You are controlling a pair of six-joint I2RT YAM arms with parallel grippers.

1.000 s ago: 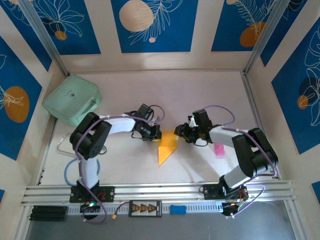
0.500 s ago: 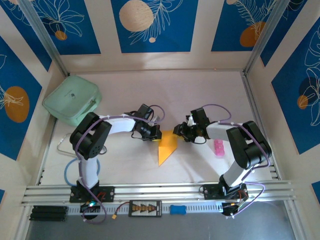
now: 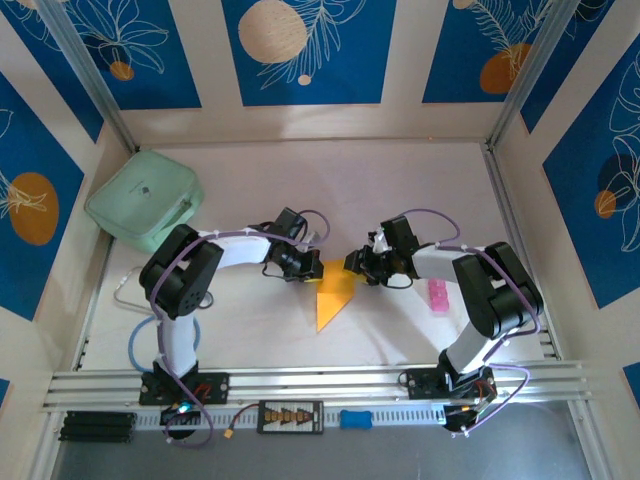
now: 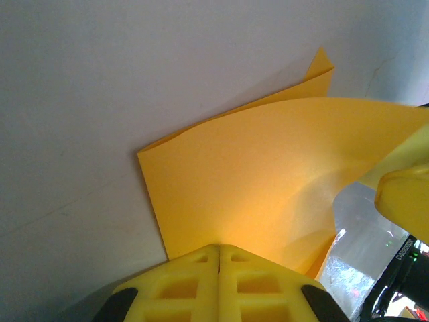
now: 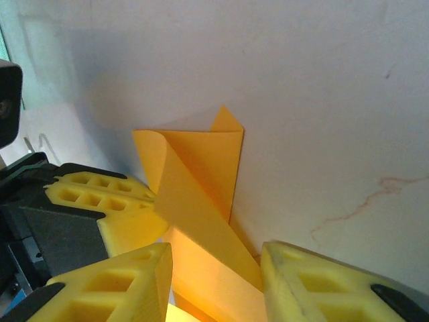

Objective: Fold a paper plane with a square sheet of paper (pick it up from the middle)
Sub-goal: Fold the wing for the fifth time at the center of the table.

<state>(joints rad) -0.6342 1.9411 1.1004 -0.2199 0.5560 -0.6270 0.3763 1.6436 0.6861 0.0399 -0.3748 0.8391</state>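
Left fingers (image 4: 191,272) pinch the folded paper sheet (image 4: 255,181); right fingers (image 5: 117,285) stand spread astride its raised flap. If I close them off-line, the crease will likely skew.

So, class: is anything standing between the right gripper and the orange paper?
Nothing visible does. A lifted flap of the square sheet of paper sits between the right gripper's open jaws; the left gripper pinches its other side.

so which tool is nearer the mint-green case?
Left. The left tool is at the left corner of the paper, right of the mint-green case and nearer the arm bases; the right tool is farther right, across the paper.
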